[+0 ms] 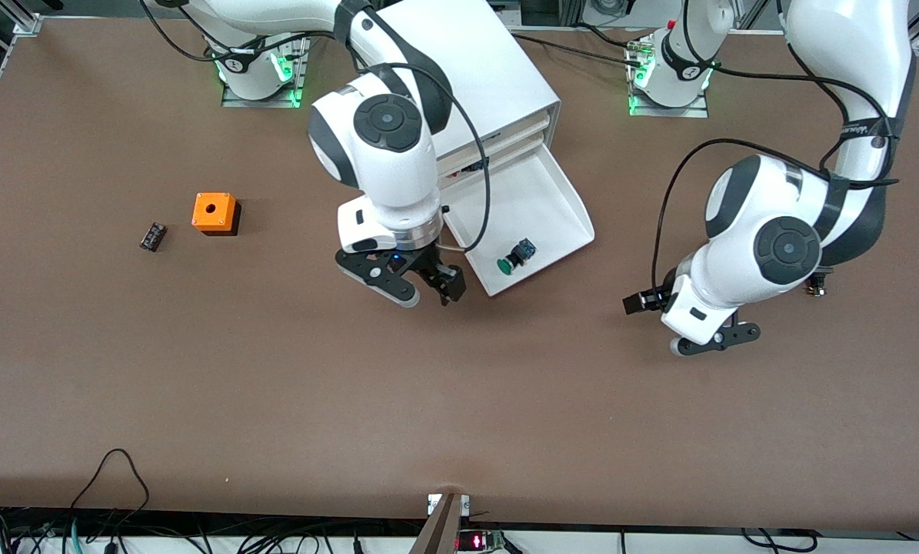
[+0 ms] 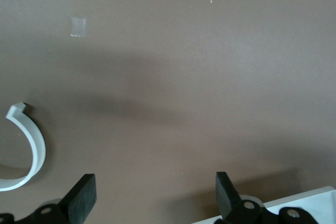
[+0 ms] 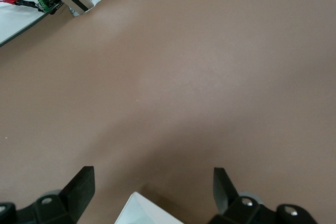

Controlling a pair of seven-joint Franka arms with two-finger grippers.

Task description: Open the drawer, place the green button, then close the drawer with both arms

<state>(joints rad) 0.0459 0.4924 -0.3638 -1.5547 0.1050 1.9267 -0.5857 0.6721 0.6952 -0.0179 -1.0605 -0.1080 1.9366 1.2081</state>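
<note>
The lowest drawer (image 1: 555,196) of the white cabinet (image 1: 490,69) is pulled out toward the front camera. The green-capped button (image 1: 514,258) lies in it, near its front corner. My right gripper (image 1: 431,296) is open and empty, high over the table just beside the drawer's front corner on the right arm's side. That corner shows between the fingers in the right wrist view (image 3: 139,211), where the gripper (image 3: 152,190) is open. My left gripper (image 1: 651,326) is open and empty over bare table toward the left arm's end. It also shows open in the left wrist view (image 2: 156,192).
An orange box with a hole (image 1: 214,212) and a small black part (image 1: 152,235) lie toward the right arm's end. A small dark part (image 1: 815,288) lies by the left arm. A curved white piece (image 2: 32,145) shows in the left wrist view.
</note>
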